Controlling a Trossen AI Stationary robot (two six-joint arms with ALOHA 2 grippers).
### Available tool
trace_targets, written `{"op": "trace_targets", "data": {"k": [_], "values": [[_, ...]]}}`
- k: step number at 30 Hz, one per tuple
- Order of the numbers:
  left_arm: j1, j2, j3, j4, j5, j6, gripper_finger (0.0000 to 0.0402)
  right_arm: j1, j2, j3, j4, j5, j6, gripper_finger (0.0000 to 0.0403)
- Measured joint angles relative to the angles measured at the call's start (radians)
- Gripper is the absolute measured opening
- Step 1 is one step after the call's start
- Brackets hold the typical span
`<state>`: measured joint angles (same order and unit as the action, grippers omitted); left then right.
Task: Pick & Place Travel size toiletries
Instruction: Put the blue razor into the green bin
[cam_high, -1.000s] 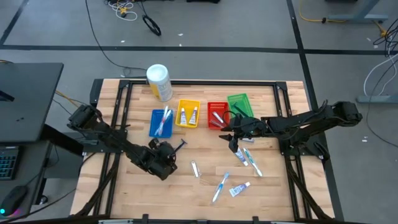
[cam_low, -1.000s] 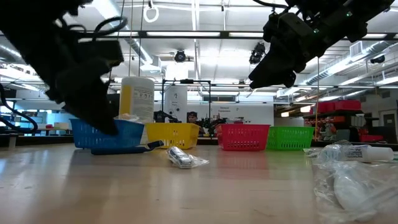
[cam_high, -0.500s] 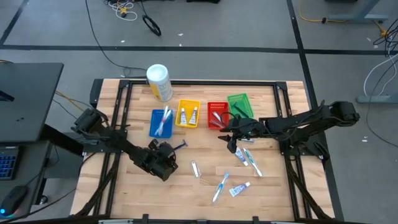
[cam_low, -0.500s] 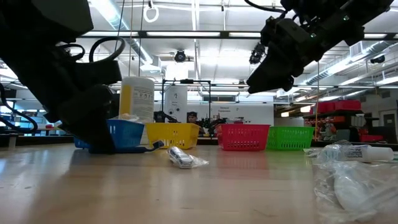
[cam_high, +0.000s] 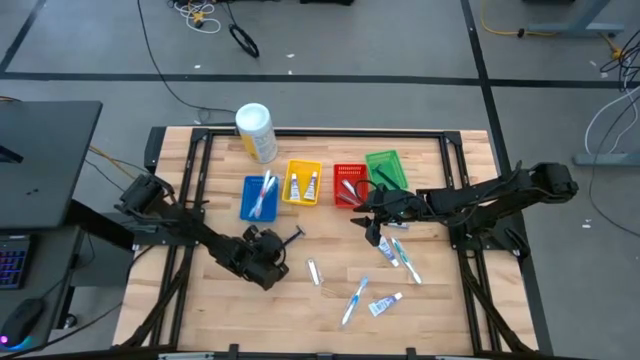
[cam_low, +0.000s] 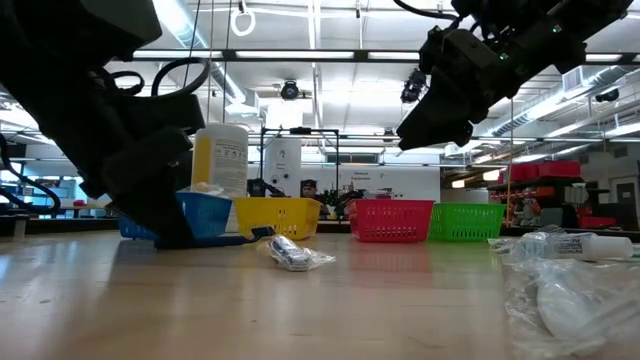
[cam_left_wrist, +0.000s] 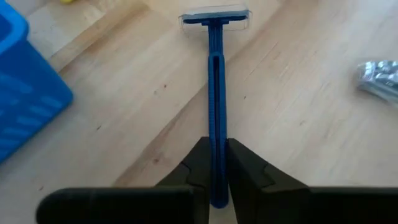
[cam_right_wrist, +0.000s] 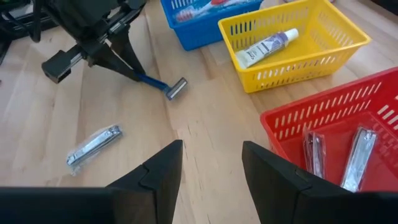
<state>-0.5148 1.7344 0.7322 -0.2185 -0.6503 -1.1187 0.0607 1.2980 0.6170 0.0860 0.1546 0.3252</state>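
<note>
Your left gripper is clamped on the blue razor, lower-left of centre in the overhead frame, beside the blue basket. Your right gripper hangs spread by the red basket.

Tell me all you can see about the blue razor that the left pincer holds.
The slim blue plastic razor has a long slotted handle and a clear-capped head. The left pincer is shut on the handle's end. The razor is near the blue plastic basket, apart from it, low over the wooden table.
</note>
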Motion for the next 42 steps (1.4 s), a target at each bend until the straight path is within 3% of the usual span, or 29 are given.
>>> {"op": "trace_targets", "data": {"k": [4, 9, 14, 16, 20, 23, 26, 28, 31, 35, 42], "values": [[0.0, 0.006, 0.011, 0.051, -0.024, 0.034, 0.0037, 0.0, 0.0, 0.0, 0.002, 0.0, -0.003, 0.0177], [0.014, 0.006, 0.063, 0.184, -0.091, 0.195, 0.0049, 0.018, 0.0, 0.0, 0.034, -0.008, -0.016, 0.0177], [0.054, 0.005, 0.129, 0.287, -0.161, 0.394, 0.0035, 0.089, -0.017, 0.0, 0.053, -0.172, -0.015, 0.0177], [0.076, 0.005, 0.154, 0.331, -0.174, 0.469, 0.0035, 0.135, -0.041, 0.0, 0.048, -0.186, -0.015, 0.0176], [0.124, 0.004, 0.203, 0.442, -0.19, 0.613, 0.0037, 0.235, -0.121, 0.0, -0.036, -0.071, -0.024, 0.0176], [0.158, 0.004, 0.218, 0.606, -0.191, 0.755, 0.0042, 0.3, -0.178, 0.001, -0.115, 0.137, -0.028, 0.0176], [0.198, 0.003, 0.222, 0.824, -0.126, 0.902, 0.0039, 0.327, -0.191, 0.0, -0.087, 0.355, -0.083, 0.0176], [0.226, 0.002, 0.222, 0.955, -0.043, 0.977, 0.0036, 0.317, -0.186, 0.0, 0.008, 0.387, -0.146, 0.0176], [0.257, 0.001, 0.222, 1.071, 0.094, 1.033, 0.0037, 0.278, -0.17, 0.001, 0.145, 0.273, -0.23, 0.0176], [0.28, 0.001, 0.222, 1.103, 0.216, 1.047, 0.0041, 0.231, -0.161, 0.001, 0.282, 0.16, -0.263, 0.0176], [0.282, 0.001, 0.222, 1.09, 0.237, 1.074, 0.0037, 0.2, -0.161, 0.0, 0.346, 0.132, -0.263, 0.0176]]}}
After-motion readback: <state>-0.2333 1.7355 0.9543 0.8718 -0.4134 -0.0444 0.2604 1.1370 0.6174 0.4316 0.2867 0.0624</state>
